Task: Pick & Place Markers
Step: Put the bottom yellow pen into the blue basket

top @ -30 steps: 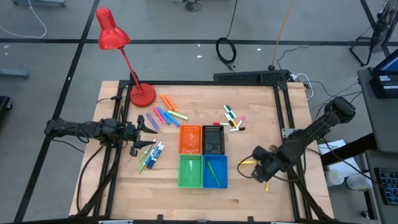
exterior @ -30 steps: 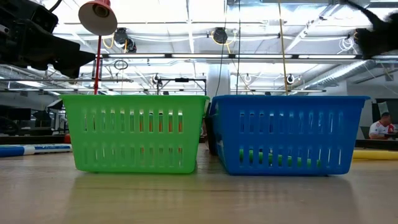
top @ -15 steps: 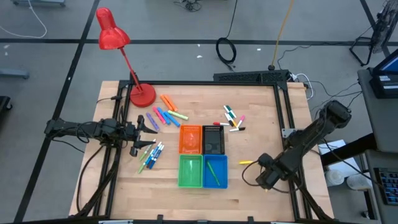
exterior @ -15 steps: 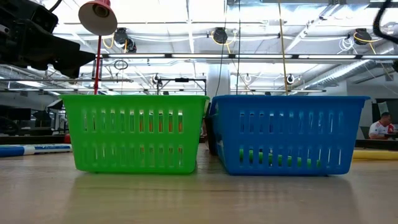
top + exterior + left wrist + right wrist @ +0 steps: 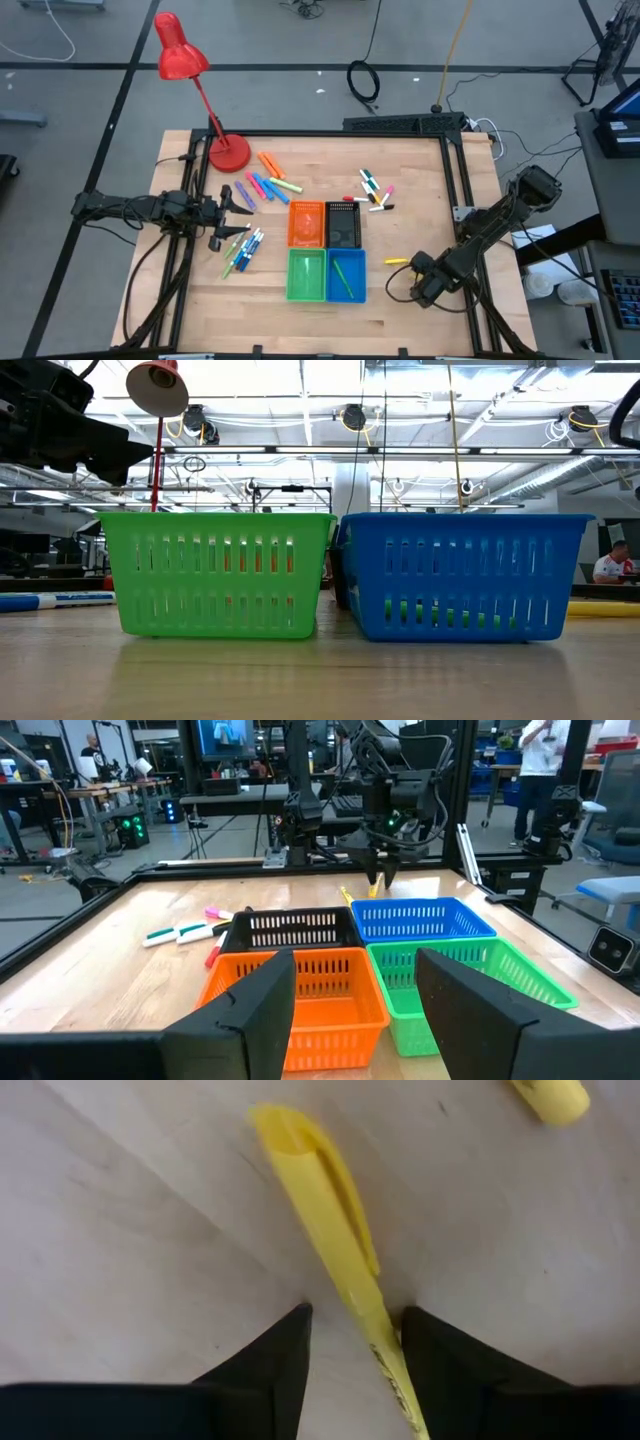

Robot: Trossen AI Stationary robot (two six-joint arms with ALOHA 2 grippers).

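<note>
A yellow marker (image 5: 330,1220) lies flat on the wood to the right of the blue bin (image 5: 346,276). My right gripper (image 5: 355,1320) points straight down over it, open. One finger stands on each side of the marker's barrel with a narrow gap, touching nothing that I can see. A second yellow marker (image 5: 548,1095) lies close by. More markers lie in clusters at the far left (image 5: 270,183), the near left (image 5: 243,250) and the far right (image 5: 375,190). A green marker (image 5: 343,278) lies in the blue bin. My left gripper (image 5: 355,990) waits open and level at the table's left.
Four bins stand together mid-table: orange (image 5: 306,224), black (image 5: 343,223), green (image 5: 306,275) and the blue one. A red desk lamp (image 5: 228,152) stands at the far left corner. Bare wood lies around the right gripper (image 5: 418,280), near the table's right frame rail.
My right gripper has come down toward the yellow marker, shifting slightly toward the table's near edge and tipping more upright. The marker has stayed where it was.
</note>
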